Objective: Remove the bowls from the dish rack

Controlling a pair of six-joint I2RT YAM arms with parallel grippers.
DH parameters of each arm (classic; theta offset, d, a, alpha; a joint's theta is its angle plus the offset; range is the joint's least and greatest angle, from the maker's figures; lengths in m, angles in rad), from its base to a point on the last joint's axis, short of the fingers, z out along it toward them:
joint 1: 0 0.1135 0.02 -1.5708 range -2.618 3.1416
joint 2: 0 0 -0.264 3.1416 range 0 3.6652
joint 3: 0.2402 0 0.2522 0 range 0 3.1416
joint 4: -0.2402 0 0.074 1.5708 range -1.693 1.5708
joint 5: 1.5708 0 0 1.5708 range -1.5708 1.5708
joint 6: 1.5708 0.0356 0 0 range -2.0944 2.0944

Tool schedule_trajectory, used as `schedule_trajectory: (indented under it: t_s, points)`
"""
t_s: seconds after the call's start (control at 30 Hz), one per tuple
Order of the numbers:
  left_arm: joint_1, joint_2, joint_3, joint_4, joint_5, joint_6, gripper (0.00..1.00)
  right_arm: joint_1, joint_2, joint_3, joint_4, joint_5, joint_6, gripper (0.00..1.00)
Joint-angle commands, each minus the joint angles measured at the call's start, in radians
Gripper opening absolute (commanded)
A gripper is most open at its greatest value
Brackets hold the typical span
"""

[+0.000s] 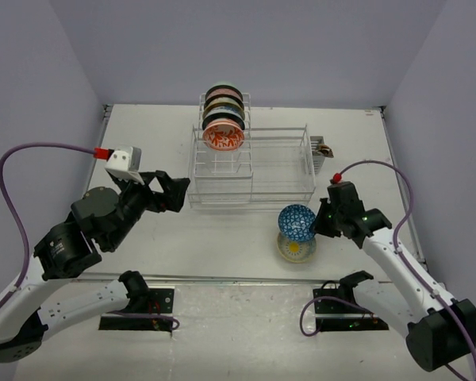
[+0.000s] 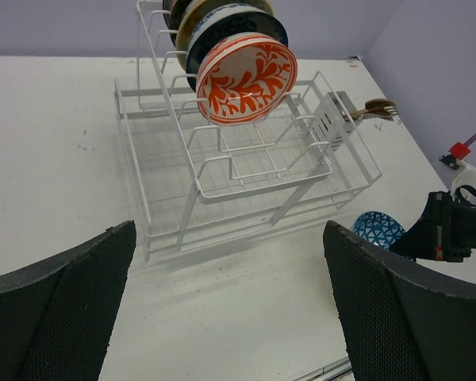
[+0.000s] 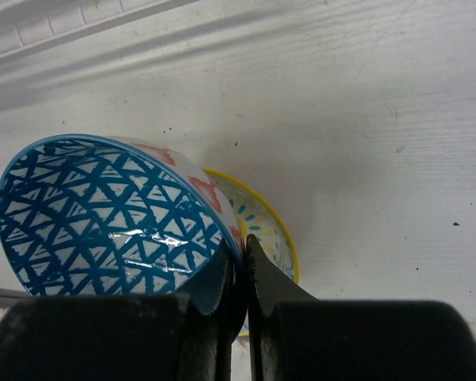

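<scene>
Now the right gripper pinches the rim of the blue lattice bowl, tilted above the yellow bowl lying before the dish rack; stacking it likely calls for lowering, then release. The left gripper gapes, facing the racked bowls

Gloss against matt
The blue-lattice bowl is gleaming with glossy glaze; the dish rack is showing smooth pale wire; the table under the rack is looking matt, speckled.
</scene>
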State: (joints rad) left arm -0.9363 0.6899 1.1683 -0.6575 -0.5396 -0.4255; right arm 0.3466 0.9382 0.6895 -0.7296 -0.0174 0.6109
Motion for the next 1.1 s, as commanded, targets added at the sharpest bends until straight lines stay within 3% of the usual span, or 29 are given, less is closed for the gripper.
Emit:
schedule_trajectory:
  t_s: [0.0,0.5,1.07]
  points:
    - [0.004,0.002,0.001,0.027,-0.022,0.024,1.00,0.000,-0.074,-0.022,0.016,0.005,0.070,0.00]
    - [0.004,0.013,-0.081,0.091,0.023,0.042,1.00,0.104,-0.070,-0.065,-0.034,0.103,0.208,0.00]
    - [0.004,0.016,-0.117,0.114,-0.005,0.048,1.00,0.141,0.022,-0.139,0.219,-0.027,0.184,0.00]
